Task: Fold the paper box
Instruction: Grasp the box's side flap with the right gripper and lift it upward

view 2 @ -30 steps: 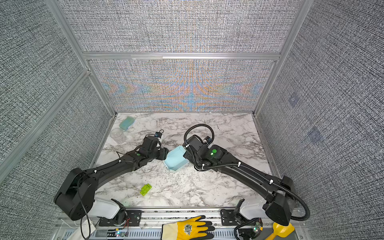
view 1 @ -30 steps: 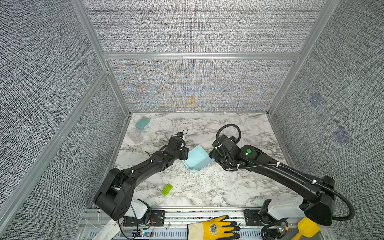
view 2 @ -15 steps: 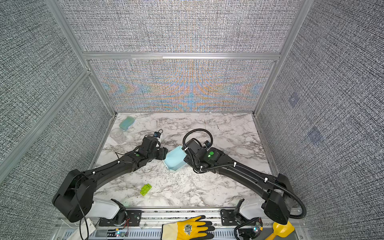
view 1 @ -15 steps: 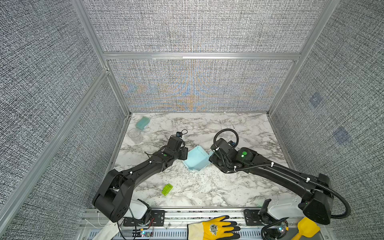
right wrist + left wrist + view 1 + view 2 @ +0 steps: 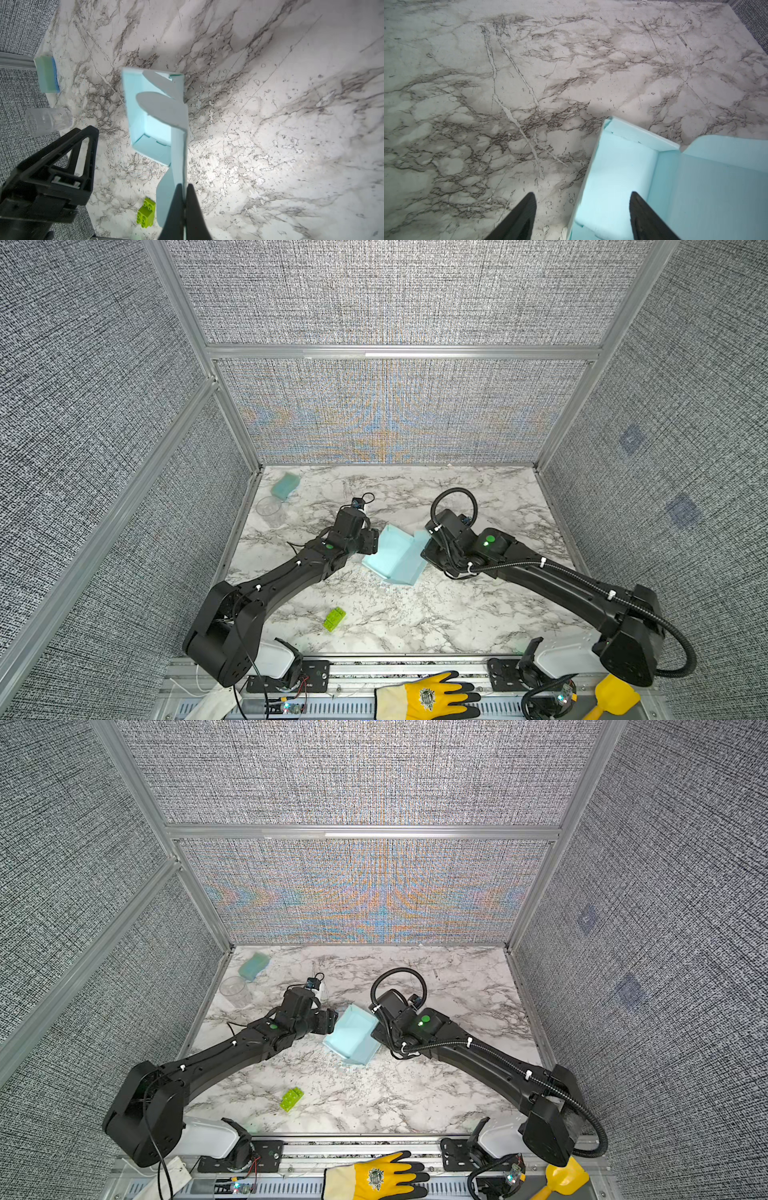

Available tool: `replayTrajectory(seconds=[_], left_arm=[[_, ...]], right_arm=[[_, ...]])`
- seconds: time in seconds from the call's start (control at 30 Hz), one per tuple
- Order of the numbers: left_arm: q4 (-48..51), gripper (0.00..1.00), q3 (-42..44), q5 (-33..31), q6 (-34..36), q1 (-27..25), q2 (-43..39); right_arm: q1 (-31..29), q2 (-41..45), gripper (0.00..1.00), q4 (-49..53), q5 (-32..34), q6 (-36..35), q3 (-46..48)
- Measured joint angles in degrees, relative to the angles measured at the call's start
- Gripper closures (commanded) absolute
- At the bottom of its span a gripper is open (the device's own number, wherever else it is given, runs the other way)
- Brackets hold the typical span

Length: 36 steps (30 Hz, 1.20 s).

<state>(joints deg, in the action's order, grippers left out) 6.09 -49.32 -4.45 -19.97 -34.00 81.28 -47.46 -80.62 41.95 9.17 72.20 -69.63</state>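
near the middle of the marble-patterned table (image 5: 457, 614), between the two arms, sits the paper box (image 5: 392, 558) (image 5: 353, 1036), a pale light-blue tray of thin matte cardboard with crisp creases and low upright walls. its open side faces up. in both top views its long axis runs roughly from the far side of the table toward the near side, leaning a little to the left at the near end. a long lid flap rises along the side nearest the right arm, with rounded tabs curling over the tray in the right wrist view (image 5: 149, 116). the right gripper (image 5: 184, 186) (image 5: 426, 547) has its black tapered fingers pressed together on the edge of that flap, the thin card pinched between them. the left gripper (image 5: 582, 193) (image 5: 372, 541) stands wide apart and holds nothing: one finger is over the bare marble, the other over the tray's inside (image 5: 675, 187), so they straddle the box's side wall; whether they touch it i cannot tell. a small lime-green studded brick (image 5: 334, 619) (image 5: 146, 209) lies well apart toward the near edge. a teal spongy block (image 5: 285, 484) and a clear plastic cup (image 5: 269, 506) sit near the far left corner. a yellow and black glove (image 5: 428, 697) lies on the rail in front.
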Motion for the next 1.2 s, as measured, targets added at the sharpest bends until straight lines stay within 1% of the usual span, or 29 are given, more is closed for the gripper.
replayTrajectory(seconds=[0.17, 0.33, 0.43, 0.5, 0.6, 0.73, 0.9, 1.03, 1.2], left_arm=[[2.3, 0.27, -2.3, -0.1, -0.1, 0.0, 0.3], [4.1, 0.27, -4.2, -0.8, -0.2, 0.0, 0.5], [4.8, 0.26, -5.0, -1.0, -0.2, 0.0, 0.8], [5.7, 0.26, -5.5, -1.0, -0.2, 0.0, 1.2], [6.0, 0.26, -5.9, -0.6, 0.2, 0.0, 2.0], [6.3, 0.26, -6.4, 0.4, 0.9, 0.0, 3.7], [6.3, 0.26, -6.4, 2.7, 1.1, 0.0, 5.6], [6.0, 0.26, -5.4, 4.1, 1.4, 0.0, 6.1], [4.3, 0.28, -3.7, 6.1, 1.5, 0.0, 6.6]], right_arm=[[3.7, -4.4, 1.0, 6.5, -1.6, -15.0, -10.6], [7.8, -10.8, 1.0, 14.8, -4.5, -32.3, -19.8], [10.0, -13.2, 1.0, 18.5, -6.1, -41.1, -22.5], [11.8, -13.5, 1.0, 19.8, -8.5, -46.2, -22.8], [14.7, -14.0, 1.0, 21.9, -10.2, -52.9, -23.5], [16.0, -16.6, 1.0, 22.8, -11.5, -60.3, -26.2], [16.0, -23.7, 1.0, 24.9, -11.6, -68.3, -33.1], [16.0, -28.4, 1.0, 26.2, -10.5, -73.2, -38.4], [14.6, -34.3, 1.0, 28.2, -6.7, -77.0, -45.2]])
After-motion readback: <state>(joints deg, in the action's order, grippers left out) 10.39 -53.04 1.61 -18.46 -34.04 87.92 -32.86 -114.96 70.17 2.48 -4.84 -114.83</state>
